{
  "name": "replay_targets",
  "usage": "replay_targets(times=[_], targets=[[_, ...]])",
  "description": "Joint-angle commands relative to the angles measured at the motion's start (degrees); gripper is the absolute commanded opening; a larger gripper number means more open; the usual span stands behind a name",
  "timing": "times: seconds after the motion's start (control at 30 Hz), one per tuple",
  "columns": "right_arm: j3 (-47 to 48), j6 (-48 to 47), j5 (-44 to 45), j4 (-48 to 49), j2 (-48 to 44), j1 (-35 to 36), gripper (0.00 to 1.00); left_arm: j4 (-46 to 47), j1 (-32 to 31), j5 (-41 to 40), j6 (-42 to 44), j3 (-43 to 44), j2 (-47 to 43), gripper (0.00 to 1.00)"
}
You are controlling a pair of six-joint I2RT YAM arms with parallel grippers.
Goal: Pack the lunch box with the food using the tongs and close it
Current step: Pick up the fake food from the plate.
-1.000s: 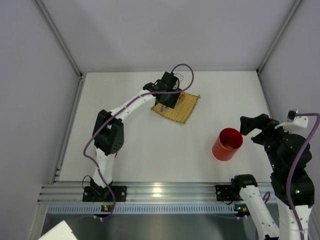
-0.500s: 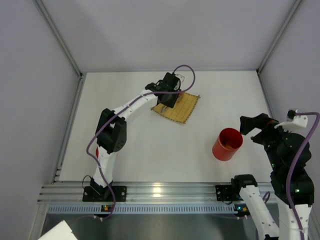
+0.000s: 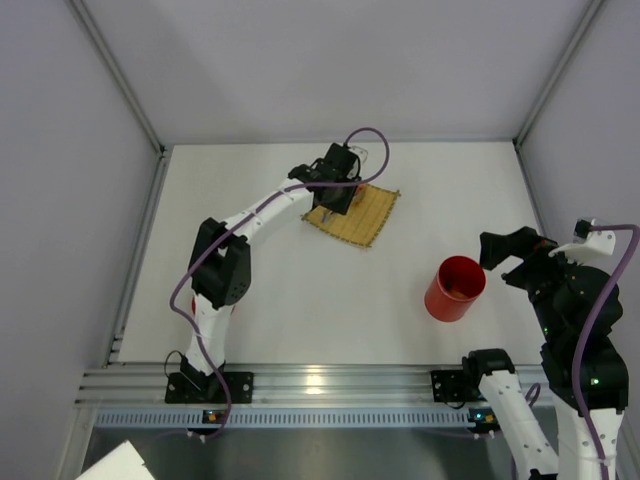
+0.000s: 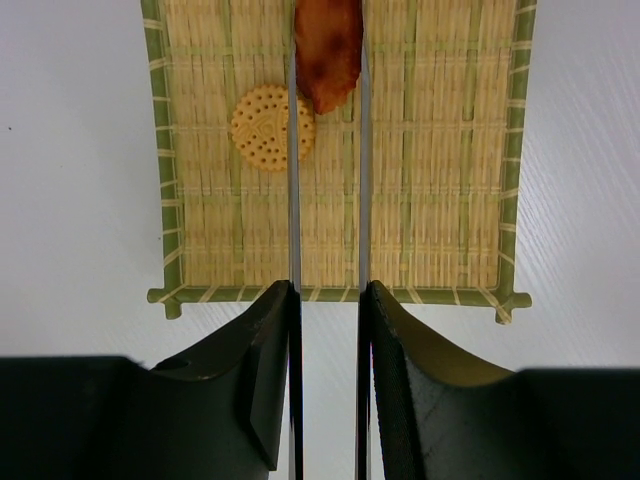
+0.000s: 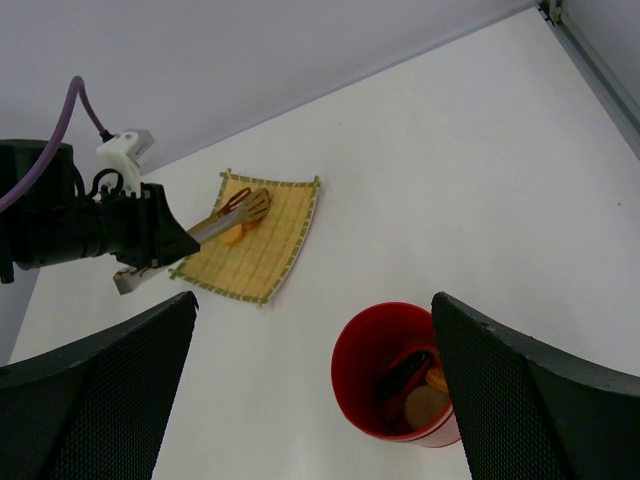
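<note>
My left gripper is shut on the tongs, whose two slim arms run forward over the yellow woven mat. The tong tips pinch an orange-brown piece of food at the mat's far edge. A round yellow cracker lies on the mat just left of the tongs. The red lunch box stands upright and without a lid at the right, with several food pieces inside. My right gripper hangs open just right of the lunch box, holding nothing.
The mat lies at the table's far centre under the left gripper. Grey walls enclose the white table on three sides. The right gripper sits close to the right wall.
The left arm's elbow has shifted a little while its gripper stays over the mat. The orange piece is still visible beside the gripper. The right arm has not moved.
</note>
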Motion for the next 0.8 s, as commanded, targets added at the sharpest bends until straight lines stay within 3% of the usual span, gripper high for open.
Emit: replay_targets(times=[0.0,0.47,0.77], targets=[[-0.5,-0.5,-0.3,0.8,-0.1,-0.7,0.99,0.5,0.0,-0.6,-1.2,0.3,-6.3,0.24],[-1.6,0.2,-1.1,1.7,-0.1,-0.7,1.00,-1.3,-3.3,-0.2,-3.8,-5.1,-16.6,0.24],[-1.7,0.3,-1.0,1.4,-0.4,-0.8,0.99,-2.6,-13.4,-5.0,-3.8,-8.0,-24.5,0.24]])
